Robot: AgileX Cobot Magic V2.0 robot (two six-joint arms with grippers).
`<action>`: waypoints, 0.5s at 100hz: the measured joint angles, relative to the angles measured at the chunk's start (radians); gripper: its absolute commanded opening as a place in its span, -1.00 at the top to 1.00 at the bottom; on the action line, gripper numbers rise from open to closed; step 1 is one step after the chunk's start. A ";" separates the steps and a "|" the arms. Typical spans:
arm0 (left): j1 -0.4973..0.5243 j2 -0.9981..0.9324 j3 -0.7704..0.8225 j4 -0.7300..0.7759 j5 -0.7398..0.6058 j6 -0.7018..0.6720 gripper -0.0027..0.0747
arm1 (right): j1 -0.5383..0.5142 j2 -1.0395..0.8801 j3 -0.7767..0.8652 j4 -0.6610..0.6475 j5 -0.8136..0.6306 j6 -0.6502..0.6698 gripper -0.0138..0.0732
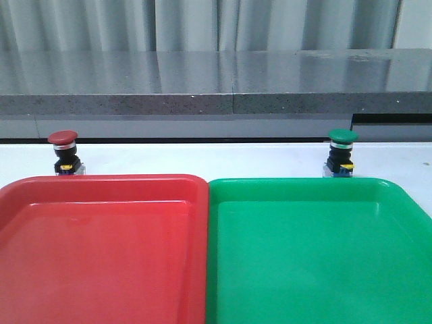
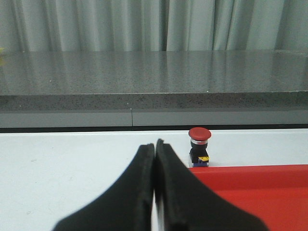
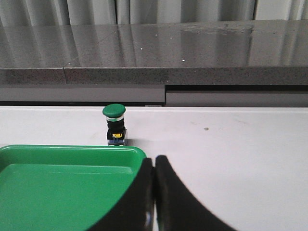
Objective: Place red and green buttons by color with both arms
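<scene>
The red button stands upright on the white table just behind the red tray, at the far left. The green button stands upright behind the green tray, at the far right. Neither arm shows in the front view. In the left wrist view my left gripper is shut and empty, with the red button a little ahead and to one side. In the right wrist view my right gripper is shut and empty at the green tray's corner, the green button farther ahead.
The two trays sit side by side, touching, filling the near part of the table. A grey stone ledge runs along the back, with curtains behind it.
</scene>
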 measured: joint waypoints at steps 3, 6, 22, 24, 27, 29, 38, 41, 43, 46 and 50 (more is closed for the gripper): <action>0.000 0.000 0.000 0.000 0.000 0.000 0.98 | 0.000 0.000 0.000 0.000 0.000 0.000 0.84; 0.000 0.000 0.000 0.000 0.000 0.000 0.98 | 0.000 0.000 0.000 0.000 0.000 0.000 0.84; 0.000 0.000 0.000 0.000 0.000 0.000 0.98 | 0.000 0.000 0.000 0.000 0.000 0.000 0.84; 0.000 0.000 0.000 0.000 0.000 0.000 0.98 | 0.000 0.000 0.000 0.000 0.000 0.000 0.84; 0.000 0.000 0.000 0.000 0.000 0.000 0.98 | 0.000 0.000 0.000 0.000 0.000 0.000 0.84; 0.000 0.000 0.000 0.000 0.000 0.000 0.98 | 0.000 0.000 0.000 0.000 0.000 0.000 0.84; 0.000 0.000 0.000 0.000 0.000 0.000 0.98 | 0.000 0.000 0.000 0.000 0.000 0.000 0.84; 0.000 0.000 0.000 0.000 0.000 0.000 0.98 | 0.000 0.000 0.000 0.000 0.000 0.000 0.84; 0.000 0.000 0.000 0.000 0.000 0.000 0.98 | 0.000 0.000 0.000 0.000 0.000 0.000 0.84; 0.000 0.000 0.000 -0.005 0.000 0.000 0.98 | 0.000 0.000 0.000 0.000 0.000 0.000 0.84; 0.000 0.000 -0.002 -0.018 0.000 0.000 0.98 | 0.000 0.000 0.000 0.000 0.000 0.000 0.84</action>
